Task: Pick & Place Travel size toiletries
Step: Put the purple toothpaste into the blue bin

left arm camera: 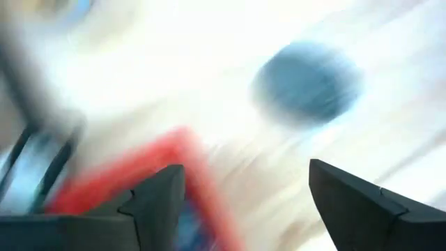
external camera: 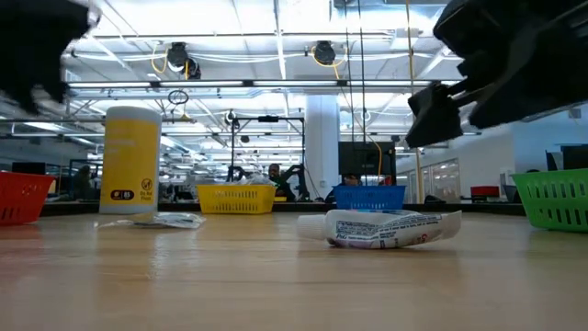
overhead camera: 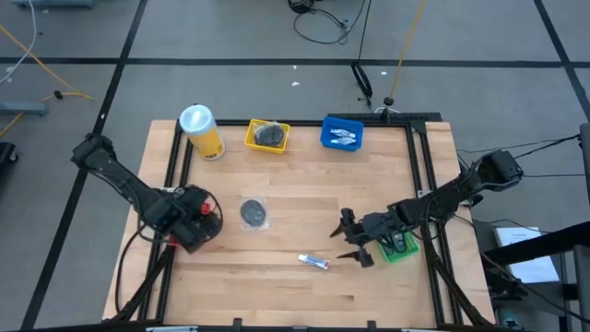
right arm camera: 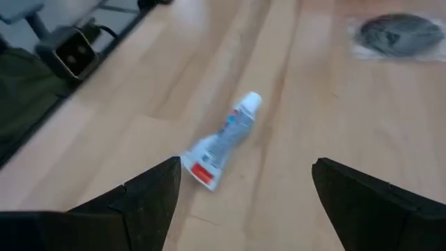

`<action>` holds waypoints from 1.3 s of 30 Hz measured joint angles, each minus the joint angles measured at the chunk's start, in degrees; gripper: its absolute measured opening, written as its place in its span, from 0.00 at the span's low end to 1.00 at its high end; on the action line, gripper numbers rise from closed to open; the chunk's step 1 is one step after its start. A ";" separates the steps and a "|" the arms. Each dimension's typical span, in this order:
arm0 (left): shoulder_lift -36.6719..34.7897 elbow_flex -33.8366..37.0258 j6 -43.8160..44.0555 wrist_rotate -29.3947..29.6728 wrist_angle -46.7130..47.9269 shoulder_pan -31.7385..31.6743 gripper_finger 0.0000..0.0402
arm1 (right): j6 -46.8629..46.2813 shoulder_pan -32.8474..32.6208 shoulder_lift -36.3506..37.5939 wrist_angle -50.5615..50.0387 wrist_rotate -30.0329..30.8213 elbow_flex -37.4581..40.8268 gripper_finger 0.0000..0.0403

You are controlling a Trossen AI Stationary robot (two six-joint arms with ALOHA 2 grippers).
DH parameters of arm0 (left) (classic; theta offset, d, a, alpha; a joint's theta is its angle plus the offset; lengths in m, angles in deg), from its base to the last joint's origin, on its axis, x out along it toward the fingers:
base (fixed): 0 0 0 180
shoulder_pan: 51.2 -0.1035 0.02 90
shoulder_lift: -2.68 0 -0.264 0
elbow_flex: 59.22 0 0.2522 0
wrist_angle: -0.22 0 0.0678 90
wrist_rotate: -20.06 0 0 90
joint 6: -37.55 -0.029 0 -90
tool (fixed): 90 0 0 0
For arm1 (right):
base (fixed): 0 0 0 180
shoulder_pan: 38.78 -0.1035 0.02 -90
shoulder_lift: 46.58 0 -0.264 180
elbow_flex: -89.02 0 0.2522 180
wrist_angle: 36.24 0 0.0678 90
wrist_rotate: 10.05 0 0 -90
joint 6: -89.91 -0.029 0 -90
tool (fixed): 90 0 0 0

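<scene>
A small white-blue tube (overhead camera: 313, 262) lies flat on the wooden table; it also shows in the right wrist view (right arm camera: 223, 139) and the low view (external camera: 390, 228). My right gripper (overhead camera: 344, 242) is open, above the table just right of the tube, and the tube lies ahead of its fingers (right arm camera: 244, 202). A round grey disc in a clear wrapper (overhead camera: 253, 213) lies flat near the table's middle. My left gripper (overhead camera: 189, 223) is open over a red bin (overhead camera: 210, 221) at the left side, with the blurred disc (left arm camera: 306, 80) ahead of it.
At the far edge stand a yellow white-lidded canister (overhead camera: 203, 132), a yellow bin (overhead camera: 251, 138) with dark items and a blue bin (overhead camera: 328, 136) with tubes. A green bin (overhead camera: 399, 249) sits under the right arm. Bare wood lies near the front edge.
</scene>
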 joint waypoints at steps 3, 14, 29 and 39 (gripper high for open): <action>0.07 -0.34 -14.76 14.25 -12.98 0.85 0.75 | -0.32 -1.94 -1.14 2.06 1.14 -0.02 0.78; 8.29 4.67 -61.34 28.00 -59.41 -3.95 0.68 | -5.22 -3.91 -17.16 13.64 9.52 -3.49 0.78; 27.79 5.45 -68.63 26.27 -82.89 -12.26 0.68 | -3.34 -3.66 -26.07 9.74 3.31 -11.02 0.75; 32.56 5.45 -68.09 20.77 -87.80 -14.97 0.68 | -3.74 -1.04 -26.00 6.67 3.32 -11.04 0.43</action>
